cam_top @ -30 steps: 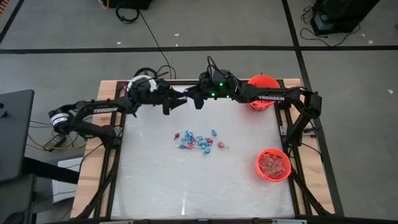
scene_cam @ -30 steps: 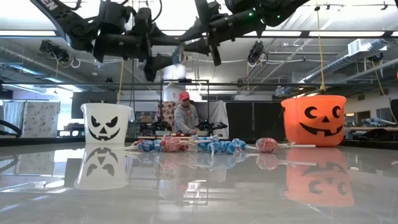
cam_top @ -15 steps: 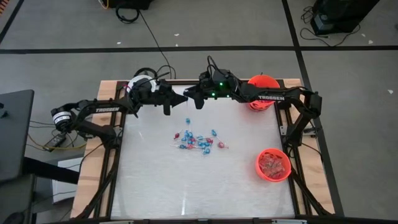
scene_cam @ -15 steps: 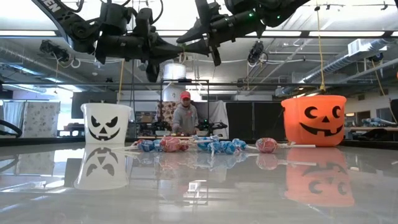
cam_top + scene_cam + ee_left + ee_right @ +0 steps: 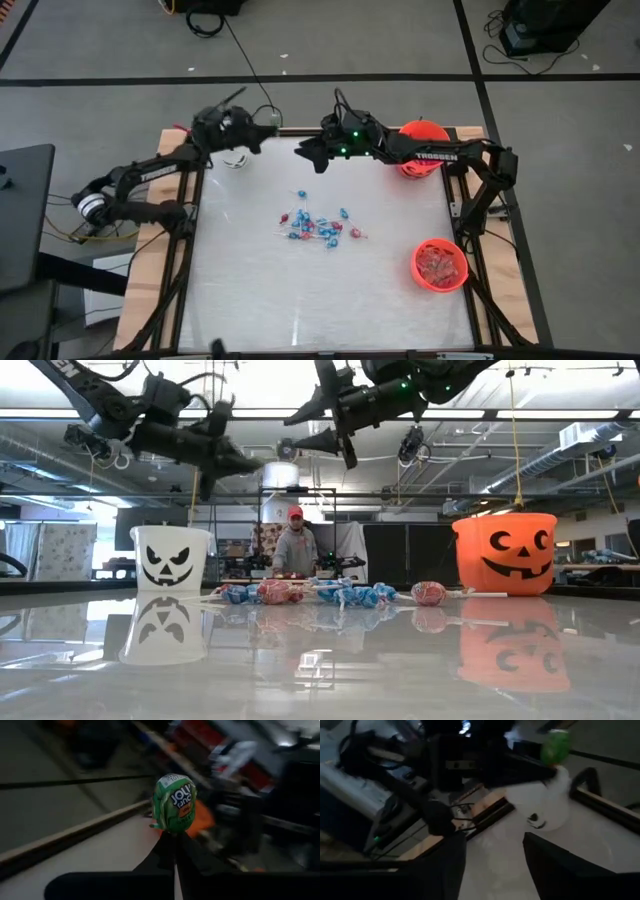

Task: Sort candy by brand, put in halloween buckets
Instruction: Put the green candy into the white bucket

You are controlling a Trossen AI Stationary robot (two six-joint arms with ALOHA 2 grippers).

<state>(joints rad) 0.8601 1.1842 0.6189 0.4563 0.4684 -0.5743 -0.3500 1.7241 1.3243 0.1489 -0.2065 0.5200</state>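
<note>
My left gripper (image 5: 175, 851) is shut on a green wrapped lollipop (image 5: 175, 802) and stands high over the table's far left corner (image 5: 262, 128), above the white bucket (image 5: 237, 158). The right wrist view shows that lollipop (image 5: 556, 746) over the white bucket (image 5: 547, 805). My right gripper (image 5: 300, 152) hangs open with nothing between its fingers, near the middle of the far edge. A pile of blue and red candy (image 5: 315, 226) lies on the table's middle. One orange bucket (image 5: 422, 148) stands at the far right. Another orange bucket (image 5: 440, 265), with candy in it, stands at the near right. My left gripper pinches the lollipop just under its wrapped green head (image 5: 174, 834) between the tips of its two fingers. The fingers lie nearly level, and the head sticks out beyond them. The lollipop is lifted clear of the table and the bucket.
In the low view the white bucket (image 5: 170, 555) stands left, the orange bucket (image 5: 505, 550) right, and the candy pile (image 5: 300, 593) between them. A person stands in the room far behind the table. Wide bare tabletop lies on the near side.
My left gripper has shut on the lollipop that my right gripper held at the far edge's middle, and my right gripper has opened and let go. My left gripper then swung toward the table's far left corner, carrying the lollipop over the white bucket.
</note>
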